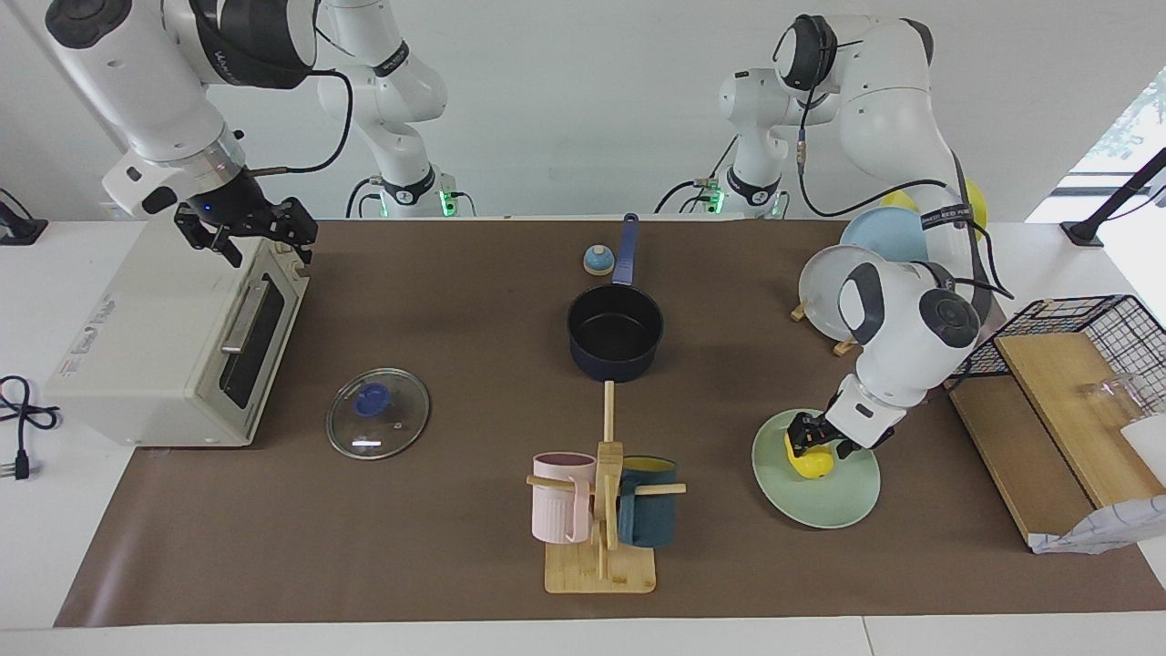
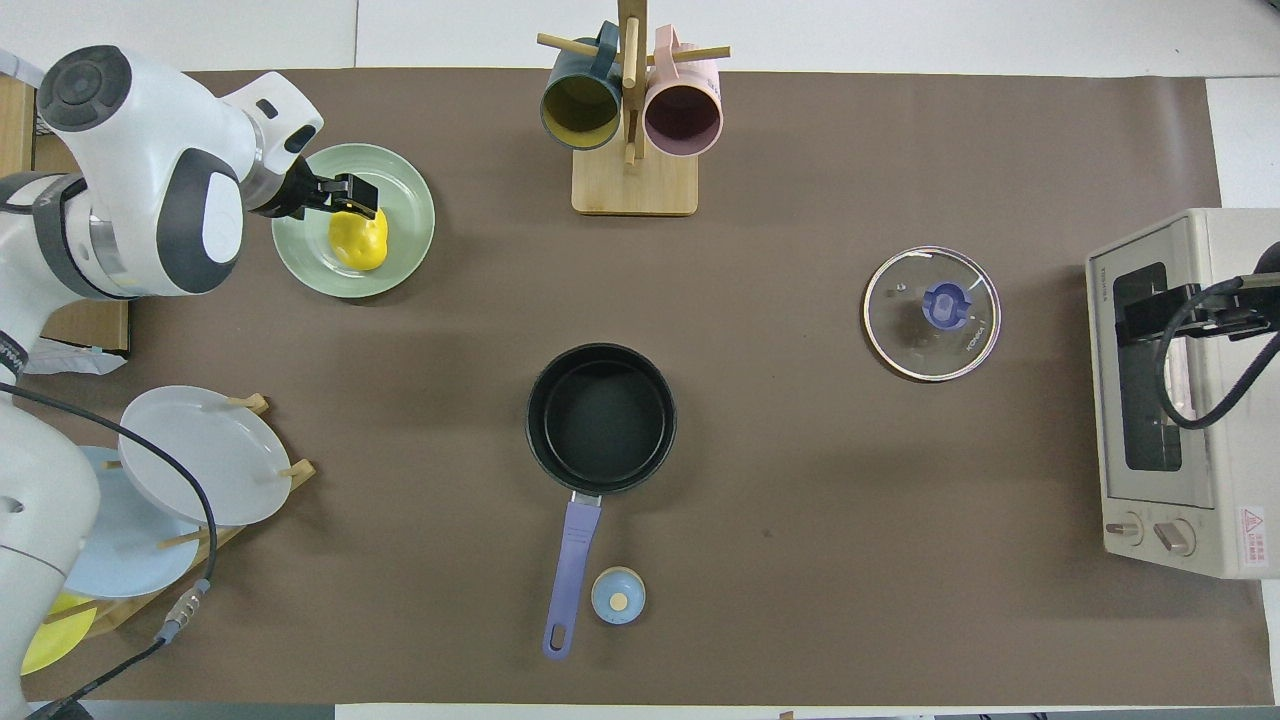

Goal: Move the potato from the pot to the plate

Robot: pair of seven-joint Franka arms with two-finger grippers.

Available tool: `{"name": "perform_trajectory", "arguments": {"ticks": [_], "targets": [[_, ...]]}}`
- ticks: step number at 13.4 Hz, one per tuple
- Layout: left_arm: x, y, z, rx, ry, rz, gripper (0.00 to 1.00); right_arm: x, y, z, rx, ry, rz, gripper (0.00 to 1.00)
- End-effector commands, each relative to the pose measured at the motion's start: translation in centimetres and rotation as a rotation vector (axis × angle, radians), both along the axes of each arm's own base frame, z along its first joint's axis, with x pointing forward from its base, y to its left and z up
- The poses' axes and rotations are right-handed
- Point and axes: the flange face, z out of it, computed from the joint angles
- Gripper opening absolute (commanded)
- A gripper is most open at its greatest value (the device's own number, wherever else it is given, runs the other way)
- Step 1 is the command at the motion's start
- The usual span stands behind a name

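The yellow potato (image 1: 812,463) (image 2: 359,240) lies on the mint-green plate (image 1: 820,506) (image 2: 404,262) at the left arm's end of the table. My left gripper (image 1: 805,435) (image 2: 353,192) hangs open just over the potato's top, fingers astride it, not gripping. The dark navy pot (image 1: 616,332) (image 2: 601,418) stands empty mid-table, its blue handle toward the robots. My right gripper (image 1: 246,235) (image 2: 1160,312) waits over the toaster oven (image 1: 164,337).
A glass lid (image 1: 377,413) lies between oven and pot. A mug tree (image 1: 601,510) with a pink and a teal mug stands farther from the robots than the pot. A plate rack (image 1: 833,292), a small blue knob (image 1: 597,261) and a wire basket (image 1: 1084,337) are also here.
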Motion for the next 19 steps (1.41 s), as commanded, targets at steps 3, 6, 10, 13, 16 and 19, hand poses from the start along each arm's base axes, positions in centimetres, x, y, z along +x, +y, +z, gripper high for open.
{"name": "perform_trajectory", "arguments": {"ticks": [3, 6, 10, 13, 16, 19], "targets": [[-5.0, 4.5, 14.2, 0.033, -0.014, 0.037, 1.00, -0.2, 0.0, -0.1, 0.001, -0.001, -0.019, 1.00], [-9.8, 7.5, 21.9, 0.043, 0.009, 0.068, 1.00, -0.2, -0.1, 0.0, 0.001, -0.004, -0.021, 1.00], [-15.0, 8.3, 26.9, 0.105, 0.057, 0.054, 1.00, -0.2, -0.1, 0.0, 0.001, -0.004, -0.021, 1.00], [-17.9, 7.8, 26.7, 0.109, 0.136, 0.035, 1.00, -0.2, -0.1, 0.0, 0.002, -0.003, -0.021, 1.00], [-19.3, 7.6, 24.9, 0.106, 0.135, 0.026, 1.00, -0.2, -0.1, 0.0, 0.001, -0.004, -0.021, 1.00], [-17.8, 7.5, 24.7, 0.102, 0.058, 0.040, 1.00, -0.2, -0.1, -0.1, 0.001, -0.001, -0.021, 1.00]]}}
